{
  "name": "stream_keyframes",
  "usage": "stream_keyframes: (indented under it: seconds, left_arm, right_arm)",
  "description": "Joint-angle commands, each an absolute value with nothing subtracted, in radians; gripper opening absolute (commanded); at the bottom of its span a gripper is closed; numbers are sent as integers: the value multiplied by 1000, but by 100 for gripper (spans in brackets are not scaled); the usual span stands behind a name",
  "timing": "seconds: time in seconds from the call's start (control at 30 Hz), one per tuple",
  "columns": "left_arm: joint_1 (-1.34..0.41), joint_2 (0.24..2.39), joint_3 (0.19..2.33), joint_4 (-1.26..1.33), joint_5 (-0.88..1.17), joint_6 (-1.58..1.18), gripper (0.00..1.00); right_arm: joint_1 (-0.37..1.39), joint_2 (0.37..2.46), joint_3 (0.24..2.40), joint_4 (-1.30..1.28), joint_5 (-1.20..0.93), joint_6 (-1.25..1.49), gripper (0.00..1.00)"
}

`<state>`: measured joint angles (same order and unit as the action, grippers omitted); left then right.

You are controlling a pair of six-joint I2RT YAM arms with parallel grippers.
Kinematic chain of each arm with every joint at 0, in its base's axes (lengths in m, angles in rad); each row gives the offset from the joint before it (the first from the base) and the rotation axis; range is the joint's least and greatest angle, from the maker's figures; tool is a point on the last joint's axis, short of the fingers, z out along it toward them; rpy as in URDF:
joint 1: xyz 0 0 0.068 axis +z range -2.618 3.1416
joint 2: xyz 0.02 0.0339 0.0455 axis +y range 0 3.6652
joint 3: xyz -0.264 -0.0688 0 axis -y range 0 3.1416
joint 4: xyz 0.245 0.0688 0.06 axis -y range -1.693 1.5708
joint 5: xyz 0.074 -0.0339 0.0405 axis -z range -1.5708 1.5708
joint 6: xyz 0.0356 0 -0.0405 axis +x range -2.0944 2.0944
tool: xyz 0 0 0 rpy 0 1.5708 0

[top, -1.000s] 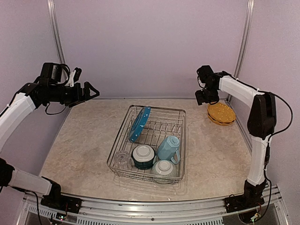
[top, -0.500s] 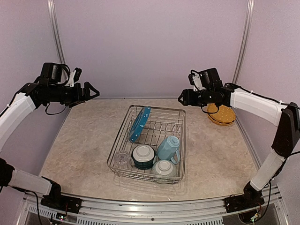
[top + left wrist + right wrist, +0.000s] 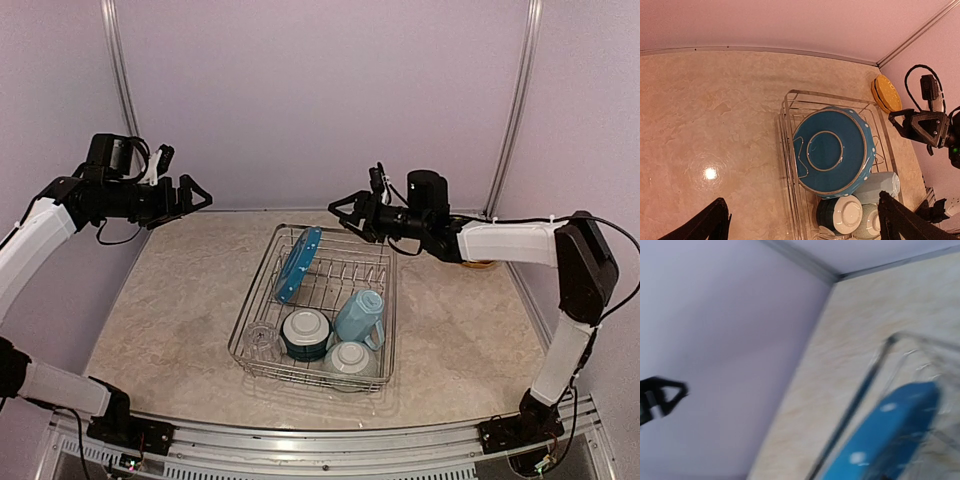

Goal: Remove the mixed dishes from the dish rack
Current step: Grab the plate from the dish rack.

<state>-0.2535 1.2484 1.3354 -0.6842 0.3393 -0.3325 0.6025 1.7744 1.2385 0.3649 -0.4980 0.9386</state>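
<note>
The wire dish rack (image 3: 384, 300) sits mid-table. In it a blue plate (image 3: 298, 263) (image 3: 832, 150) stands on edge at the far left, and a light blue mug (image 3: 358, 316) lies on its side at the right. A clear glass (image 3: 261, 340) and two bowls (image 3: 306, 333) (image 3: 351, 358) fill the near end. My right gripper (image 3: 347, 213) hovers open and empty over the rack's far edge, just right of the plate. High above the table's left side, my left gripper (image 3: 196, 194) (image 3: 802, 210) is wide open and empty. The right wrist view is blurred, showing the blue plate (image 3: 890, 435).
Yellow-orange plates (image 3: 886, 93) lie stacked at the back right corner, nearly hidden behind my right arm in the top view. Purple walls close off the back and sides. The rack's rim (image 3: 865, 385) crosses the right wrist view.
My right arm has swung left from over the yellow plates to above the rack's far edge. The left arm and the dishes have not moved.
</note>
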Motion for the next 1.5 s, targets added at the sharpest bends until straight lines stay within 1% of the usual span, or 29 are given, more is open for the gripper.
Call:
stream_keyframes:
  seconds: [0.0, 0.17, 0.43, 0.73, 0.87, 1.0, 1.17, 1.3, 1.47]
  left_arm:
    - [-246, 1255, 1350, -705, 343, -329, 99]
    - [-244, 1260, 1349, -702, 348, -331, 99]
    - [-247, 1257, 1350, -705, 341, -328, 99]
    - [-245, 1261, 1350, -701, 359, -334, 99]
    - [-245, 1251, 1347, -697, 362, -334, 99]
    - [-244, 1252, 1350, -701, 361, -333, 99]
    - [-244, 1250, 1350, -702, 356, -330, 99]
    - [-245, 1246, 1350, -701, 359, -330, 99]
    - [-244, 1247, 1350, -702, 358, -330, 99]
  right_arm:
    - [647, 1842, 1181, 648, -576, 1151, 64]
    - [671, 1904, 1152, 754, -561, 1261, 62]
    - [690, 1973, 1154, 804, -555, 1303, 61]
    - [703, 2058, 1183, 934, -570, 1423, 51]
    - [703, 2078, 1203, 941, -577, 1434, 40]
    - [703, 2104, 1226, 961, -596, 1460, 35]
    - [703, 2121, 1243, 969, -595, 1475, 25]
    - [704, 2120, 1239, 977, -596, 1483, 12]
    - [703, 2113, 1251, 986, -604, 1489, 3]
